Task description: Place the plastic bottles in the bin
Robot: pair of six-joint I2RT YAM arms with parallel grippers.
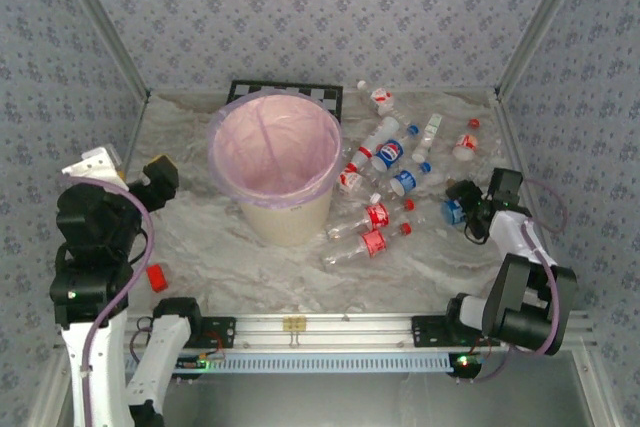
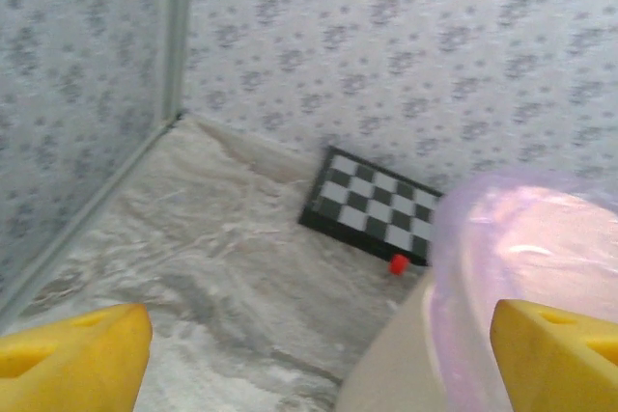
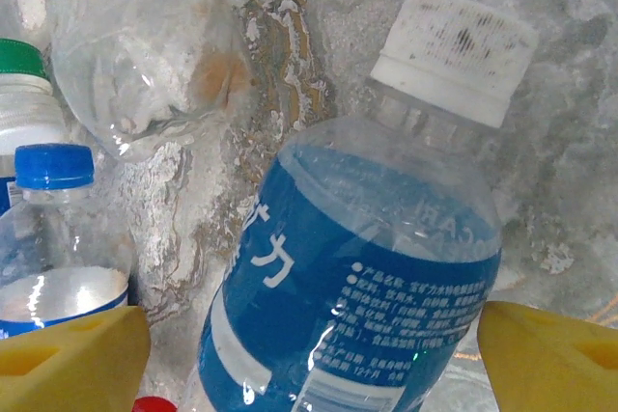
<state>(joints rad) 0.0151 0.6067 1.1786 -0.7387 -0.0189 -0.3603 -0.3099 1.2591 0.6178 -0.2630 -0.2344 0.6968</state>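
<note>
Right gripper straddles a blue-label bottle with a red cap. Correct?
Not quite: the cap is white, not red, as the right wrist view shows. The right gripper does straddle that blue-label bottle.

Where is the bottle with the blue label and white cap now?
In the right wrist view the bottle lies on the table between the right gripper's yellow fingers, with a blue-capped bottle beside it.
</note>
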